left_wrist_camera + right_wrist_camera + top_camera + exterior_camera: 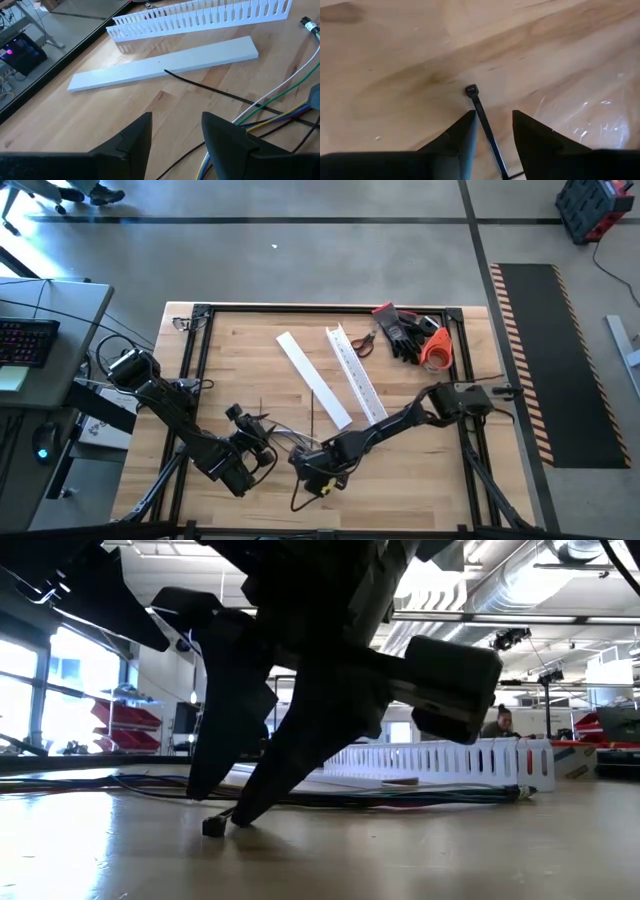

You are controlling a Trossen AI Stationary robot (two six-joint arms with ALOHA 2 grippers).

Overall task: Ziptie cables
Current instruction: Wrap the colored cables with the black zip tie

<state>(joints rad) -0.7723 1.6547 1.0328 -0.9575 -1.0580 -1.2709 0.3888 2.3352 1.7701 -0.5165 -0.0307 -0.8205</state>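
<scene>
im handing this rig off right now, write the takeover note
Right gripper: low over the table's near edge, fingers open either side of a black zip tie lying on the wood, not yet gripped.
Left gripper: open, empty, hovering beside the cables.
Cables: loose and spread on the table, running near the flat white cover and the slotted channel.
Done: nothing tied.
Left: grasp the tie, gather the cables, loop and cinch.
</scene>
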